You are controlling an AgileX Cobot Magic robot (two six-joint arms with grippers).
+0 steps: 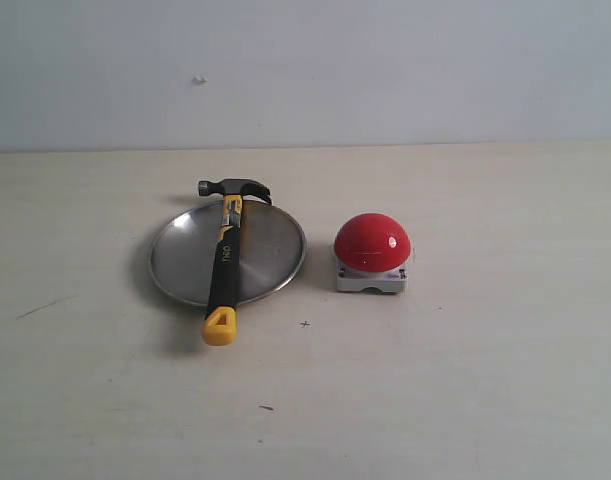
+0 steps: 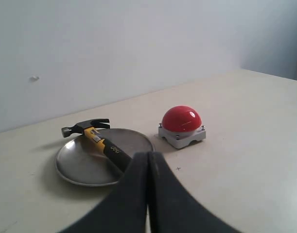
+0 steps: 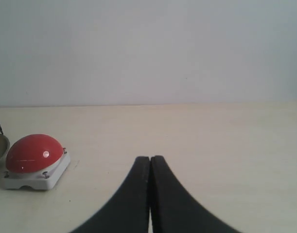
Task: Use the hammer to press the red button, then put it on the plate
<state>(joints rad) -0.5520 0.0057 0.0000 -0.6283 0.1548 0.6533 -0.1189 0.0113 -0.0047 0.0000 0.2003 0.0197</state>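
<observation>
The hammer (image 1: 225, 258) lies across the silver plate (image 1: 180, 255), its dark head at the far rim and its yellow handle end overhanging the near rim onto the table. To the plate's right sits the red button (image 1: 372, 243) on its grey base. Neither arm shows in the exterior view. In the left wrist view my left gripper (image 2: 148, 156) is shut and empty, held back from the hammer (image 2: 104, 144), plate (image 2: 78, 165) and red button (image 2: 181, 119). My right gripper (image 3: 149, 160) is shut and empty, off to the side of the red button (image 3: 32, 153).
The pale wooden table (image 1: 465, 380) runs back to a plain white wall (image 1: 385, 70). A small cross mark (image 1: 305, 323) is on the tabletop near the plate, and a dark speck (image 1: 266, 407) lies closer to the front.
</observation>
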